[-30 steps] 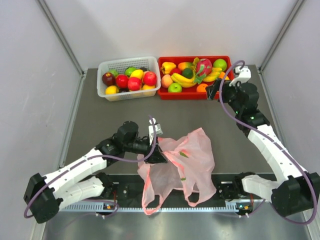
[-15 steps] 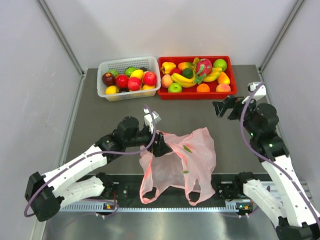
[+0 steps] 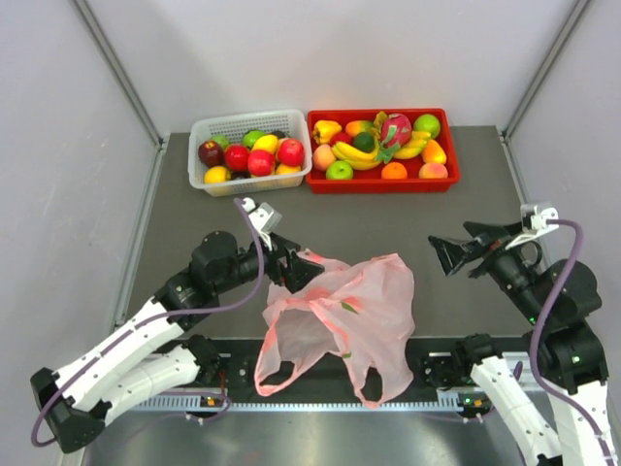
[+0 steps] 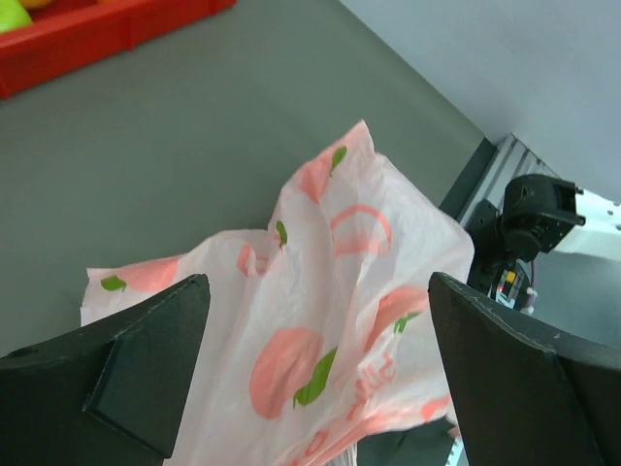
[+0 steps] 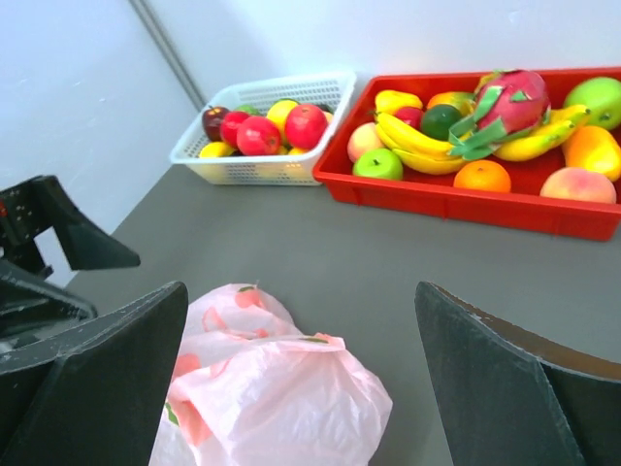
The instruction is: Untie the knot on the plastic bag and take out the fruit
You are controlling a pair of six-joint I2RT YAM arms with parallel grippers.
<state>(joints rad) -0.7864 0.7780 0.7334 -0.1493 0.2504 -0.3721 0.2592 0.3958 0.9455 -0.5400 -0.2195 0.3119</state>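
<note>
The pink plastic bag lies crumpled near the table's front edge, and its two loop handles hang loose over that edge. The knot is out of view. My left gripper hovers open just left of the bag, its fingers wide apart over the bag and touching nothing. My right gripper is open and empty to the right of the bag, a little apart from it and pointing toward it. In the right wrist view the bag sits low between the fingers. Fruit fills the red tray; none shows inside the bag.
The red tray stands at the back right and the white basket, also full of fruit, at the back left. The arm bases and a rail run along the front edge under the bag's handles.
My left gripper opened, let go of the bag and rose a little toward the back; the bag sagged down. My right arm swung from the red tray back toward the near right.
</note>
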